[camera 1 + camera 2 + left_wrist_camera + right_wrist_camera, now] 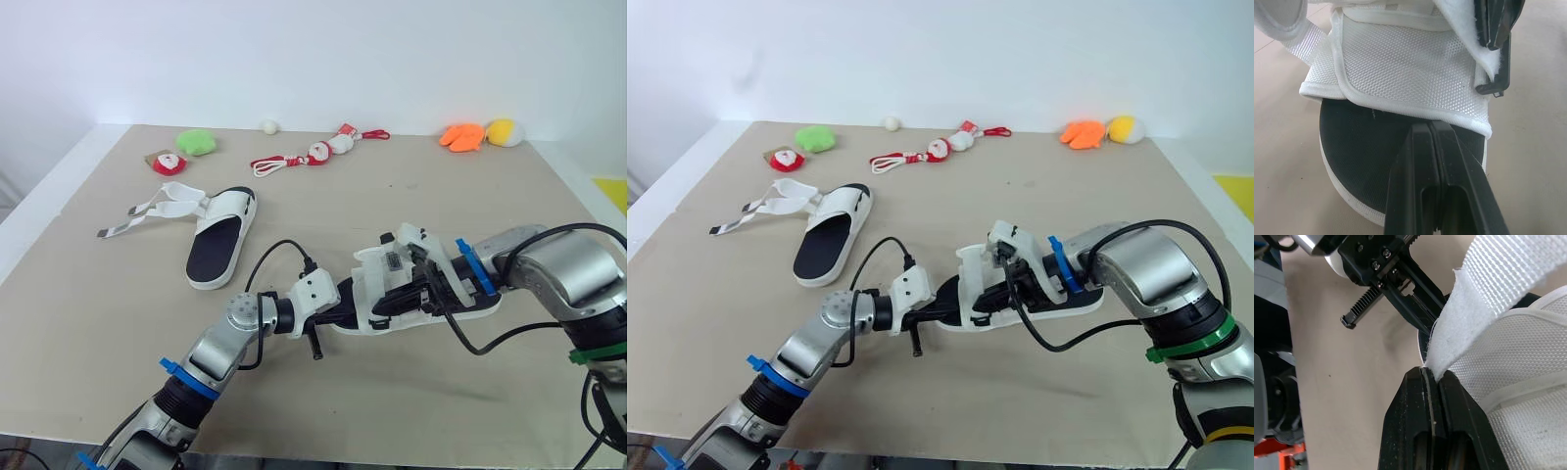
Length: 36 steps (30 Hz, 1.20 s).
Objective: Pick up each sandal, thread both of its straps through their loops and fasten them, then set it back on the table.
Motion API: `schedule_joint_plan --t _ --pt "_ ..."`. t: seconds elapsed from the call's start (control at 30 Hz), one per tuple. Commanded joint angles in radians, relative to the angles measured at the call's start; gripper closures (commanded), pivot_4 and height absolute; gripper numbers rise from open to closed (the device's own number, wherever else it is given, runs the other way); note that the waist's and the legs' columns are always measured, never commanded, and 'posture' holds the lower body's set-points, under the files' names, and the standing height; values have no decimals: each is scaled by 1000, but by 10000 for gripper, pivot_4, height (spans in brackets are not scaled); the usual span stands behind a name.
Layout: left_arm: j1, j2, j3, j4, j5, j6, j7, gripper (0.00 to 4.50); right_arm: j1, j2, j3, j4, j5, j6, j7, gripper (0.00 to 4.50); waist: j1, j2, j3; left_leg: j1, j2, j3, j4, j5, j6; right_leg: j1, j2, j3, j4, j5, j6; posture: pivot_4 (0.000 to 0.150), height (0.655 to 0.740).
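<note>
Partway through the threading step, by the look of it, on the near sandal (pixel 367 279), which seems to rest on the counter (pixel 98 323) in the middle foreground rather than being lifted clear.

Closest in, reaching low from the robot's left with the forearm nearly level: the left hand (pixel 1431 128), fingers pressed together, tips laid on the dark footbed just below the mesh upper. Nothing visibly caught between them; most likely steadying the sole.

Just beyond, coming in from the right with elbow bent and wrist turned inward over the sandal: the right hand (pixel 1431 374), pinching a white webbing strap (pixel 1488 289) close beside the upper.

Next, probably: steer that strap end to its loop, feed it through, fold back and press down. Calls for the sole held firm and a fine line-up; loop itself not clearly made out.

Farther back on the left, the second sandal (pixel 220 240), sole down, loose straps (pixel 147 208) trailing over the counter, not yet fastened.

Along the far edge: a green plush (pixel 196 142), a red-and-white string toy (pixel 318 153), an orange plush (pixel 462 136).
</note>
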Motion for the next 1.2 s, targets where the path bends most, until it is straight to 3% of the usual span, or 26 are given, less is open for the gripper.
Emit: schedule_joint_plan --t 0.03,0.33,0.57,0.6,0.63,0.7,0.77,0.87,0.9,0.97,1.0,1.1,1.2 --pt "36 7 -55 83 43 42 4 45000 1 -20 39 -34 -29 -28 22 44629 0 0 0 0 0 0 0 0 0 0 0 0 0 0 0 1500 7400" --pt "35 4 -54 85 43 43 7 45000 2 -37 69 -43 -73 -72 59 44629 0 0 0 0 0 0 0 0 0 0 0 0 0 0 0 1500 7400" --pt "37 2 -53 85 43 43 9 45000 -46 39 -34 25 2 18 40 44629 -1 0 0 0 0 0 0 0 0 0 0 0 0 0 -1 1500 7400" --pt "37 2 -52 85 43 43 9 45000 -53 44 -42 31 9 38 38 41500 -1 0 0 0 0 0 0 0 0 0 0 0 0 1 -1 1500 7400" --pt "37 2 -52 86 43 42 8 45000 -61 48 -50 38 17 57 37 34629 -1 0 0 0 0 0 0 0 0 0 0 0 0 1 -1 1500 7400" --pt "35 3 -53 86 44 41 7 45000 -75 57 -66 55 36 96 30 31414 0 0 0 0 0 0 0 0 0 0 0 0 0 1 -1 1500 7400" --pt "35 2 -54 87 45 40 7 45000 -86 66 -77 68 47 120 16 24305 0 0 0 0 0 0 0 0 0 0 0 -1 0 1 -1 1500 7400" --pt "34 2 -53 88 45 40 6 45000 -106 99 -106 95 67 163 -19 9097 0 0 0 0 0 0 0 0 0 0 -1 0 0 0 -1 1500 7400" --pt "34 2 -52 88 45 40 6 45000 -109 105 -112 99 71 170 -27 7178 1 0 0 0 0 0 0 0 0 0 -1 0 0 0 -1 1500 7400" --pt "34 2 -52 90 45 39 5 45000 -111 115 -118 100 79 188 -43 7178 1 0 0 -1 0 0 0 0 0 0 -1 -1 0 0 -1 1500 7400" --pt "33 2 -52 90 45 39 5 45000 -113 118 -122 101 84 197 -51 9361 0 0 0 -1 -1 0 0 0 0 0 -1 -1 0 0 -1 1500 7400" --pt "33 2 -52 90 45 40 6 45000 -104 117 -113 92 82 193 -69 22170 1 0 0 -1 -1 0 0 0 0 0 -1 -1 0 0 -1 1500 7400" --pt "34 1 -52 89 45 41 7 45000 -85 98 -78 75 53 156 -86 37792 0 0 0 -1 -1 0 0 0 0 0 -1 -1 0 0 -1 1500 7400"
